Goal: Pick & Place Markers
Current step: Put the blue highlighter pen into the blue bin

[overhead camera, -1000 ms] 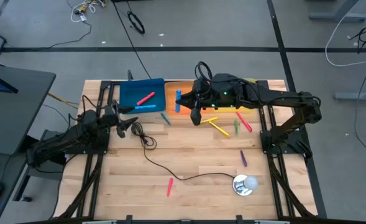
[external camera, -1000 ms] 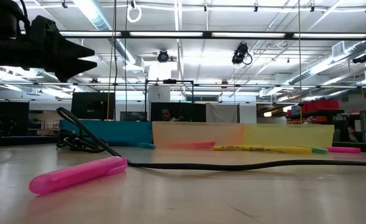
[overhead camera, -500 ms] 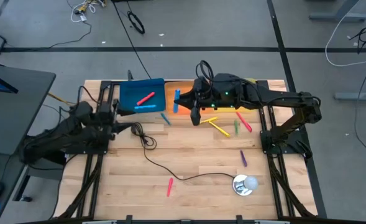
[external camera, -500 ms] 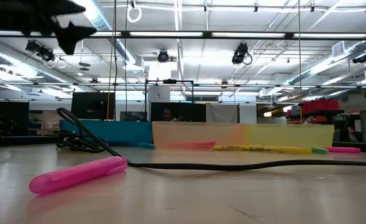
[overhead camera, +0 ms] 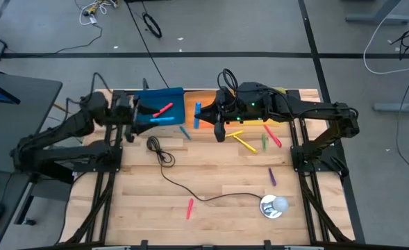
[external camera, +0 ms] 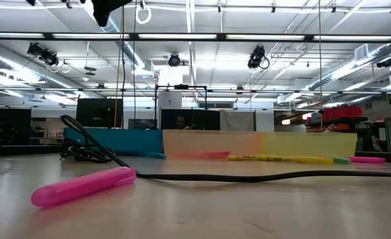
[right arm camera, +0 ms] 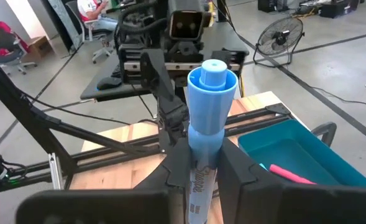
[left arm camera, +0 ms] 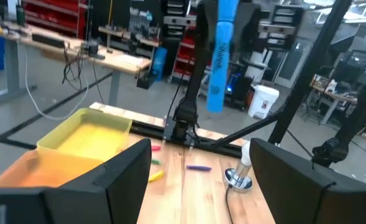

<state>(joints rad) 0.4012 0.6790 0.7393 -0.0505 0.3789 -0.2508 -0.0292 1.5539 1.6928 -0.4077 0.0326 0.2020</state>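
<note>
A black cable [overhead camera: 180,182] snakes across the wooden worktop [overhead camera: 218,173] toward a round silver-white object [overhead camera: 273,205]; loose markers [overhead camera: 249,141] lie between. The low view shows neither end effector clearly. The right end effector [overhead camera: 203,114] pinches a blue marker [right arm camera: 205,143] upright, just beside the blue tray [overhead camera: 148,104]. The left end effector [overhead camera: 136,114], fingers spread and empty, hovers at that tray's edge.

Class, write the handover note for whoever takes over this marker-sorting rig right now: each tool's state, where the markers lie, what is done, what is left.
Right tool: shut on a blue marker, held upright above the tray row.
Left tool: open, empty, at the blue tray's left edge.
Done: a red marker and another blue one lie in the blue tray.
Left: place the held marker; yellow, green, purple and pink markers lie loose on the table.
</note>
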